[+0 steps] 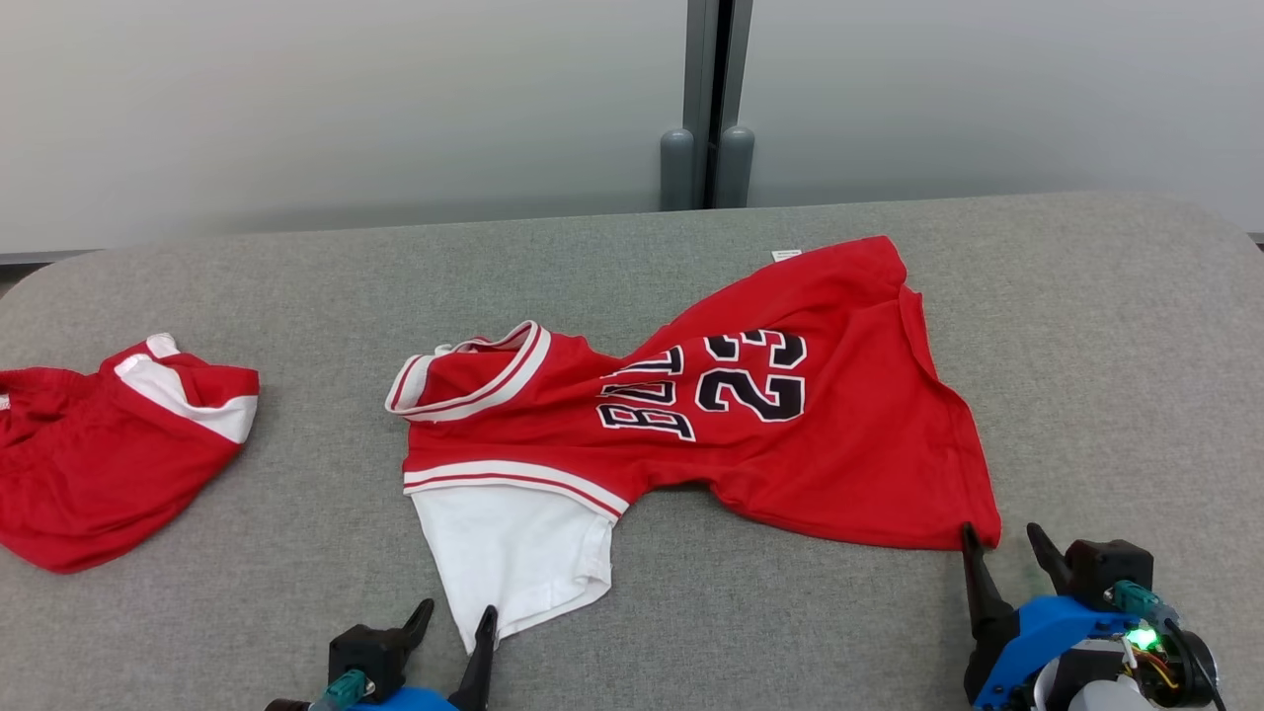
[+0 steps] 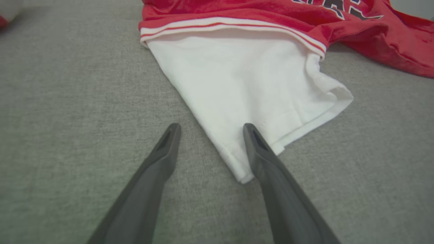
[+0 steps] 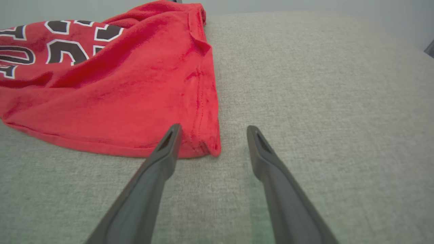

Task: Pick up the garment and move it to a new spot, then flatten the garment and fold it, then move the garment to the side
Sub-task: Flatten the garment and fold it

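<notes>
Red jersey (image 1: 750, 415) sprawls across the middle of the grey surface (image 1: 691, 257), twisted, long axis running left to right. Its white sleeve (image 1: 513, 553) tip sits between the left fingers (image 1: 484, 642) and its hem corner (image 1: 980, 523) between the right fingers (image 1: 978, 583), both pairs spread wide and gripping nothing. The second red garment (image 1: 109, 454) is well off to the left, so nothing's in the way.

Head view's left edge cuts off the second red garment (image 1: 109, 454) — jersey (image 1: 849, 444) lettering partly folded under; hem tag (image 1: 786, 255) too small to read.
</notes>
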Motion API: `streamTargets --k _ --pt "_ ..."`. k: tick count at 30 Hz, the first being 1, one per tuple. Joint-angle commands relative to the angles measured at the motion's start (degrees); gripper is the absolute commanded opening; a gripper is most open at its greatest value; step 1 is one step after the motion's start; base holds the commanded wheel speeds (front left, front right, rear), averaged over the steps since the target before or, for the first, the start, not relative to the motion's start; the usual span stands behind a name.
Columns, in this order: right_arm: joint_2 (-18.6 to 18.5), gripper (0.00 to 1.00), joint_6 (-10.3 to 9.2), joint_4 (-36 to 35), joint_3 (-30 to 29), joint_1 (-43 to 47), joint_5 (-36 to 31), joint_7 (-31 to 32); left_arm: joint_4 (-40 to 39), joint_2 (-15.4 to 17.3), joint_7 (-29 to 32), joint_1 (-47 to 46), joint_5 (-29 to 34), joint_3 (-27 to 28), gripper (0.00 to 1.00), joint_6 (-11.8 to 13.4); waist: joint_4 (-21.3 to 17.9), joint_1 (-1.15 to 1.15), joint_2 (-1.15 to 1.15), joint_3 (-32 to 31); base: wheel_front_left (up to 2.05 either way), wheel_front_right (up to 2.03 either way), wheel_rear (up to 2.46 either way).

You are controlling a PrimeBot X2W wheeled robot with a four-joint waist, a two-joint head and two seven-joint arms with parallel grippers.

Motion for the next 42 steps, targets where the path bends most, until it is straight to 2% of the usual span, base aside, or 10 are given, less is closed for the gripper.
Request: streamTargets --k 1,12,13,14,15,16,25,30,34,42 --pt "-0.1 1.00 0.01 0.6 -0.1 -0.8 -0.5 -0.3 0.7 0.0 0.1 -0.4 -0.4 -0.4 1.00 -0.1 0.0 0.00 0.00 0.0 0.00 0.00 0.00" --pt "-0.1 1.00 0.01 7.8 1.2 -4.9 0.1 -0.5 7.0 -0.9 0.9 -3.7 -5.2 -8.2 1.00 -0.1 0.1 0.00 0.00 0.9 0.00 0.00 0.00" --pt "-0.1 0.45 0.01 8.5 1.6 -5.0 0.6 -0.4 7.4 -1.0 1.1 -4.0 -5.7 -8.9 0.79 -0.1 0.1 0.00 0.00 1.0 0.00 0.00 0.00" --pt "-0.1 0.00 0.01 8.9 1.9 -5.4 1.0 -0.4 7.8 -1.0 1.4 -4.2 -6.2 -9.6 0.51 -0.2 0.2 0.00 0.00 1.0 0.00 0.00 0.00" --pt "-0.1 0.00 0.01 9.1 2.1 -5.6 1.2 -0.4 8.1 -1.0 1.5 -4.3 -6.6 -10.2 0.08 -0.2 0.2 0.00 0.00 1.1 0.00 0.00 0.00" --pt "-0.1 0.00 0.01 8.9 2.3 -5.7 1.6 -0.4 8.2 -0.8 1.1 -4.5 -7.1 -10.6 0.00 -0.1 0.2 0.00 0.00 1.1 0.00 0.00 0.00" --pt "-0.1 0.00 0.01 1.5 3.9 -1.6 4.0 -0.4 2.6 2.3 -1.6 -6.6 -9.2 -8.7 0.00 0.1 0.0 0.00 0.00 0.0 0.00 0.00 0.00" --pt "-0.1 0.00 0.01 -4.8 6.0 3.1 4.4 -0.4 -6.0 4.3 -1.7 -3.4 -7.9 -5.1 0.00 1.8 0.1 0.00 0.00 -1.2 0.00 0.00 0.00" --pt "-0.1 0.00 0.01 -9.8 9.3 8.1 7.9 -0.4 -12.9 5.7 -1.7 -0.1 -6.8 -2.8 0.00 3.0 0.2 0.00 0.00 -2.0 0.00 0.00 0.00" --pt "-0.5 0.00 0.01 -19.0 9.6 13.3 7.4 1.2 -22.5 8.4 -1.7 4.7 -6.2 -1.2 0.00 4.7 -0.5 0.00 0.00 -1.8 0.00 0.00 0.00"
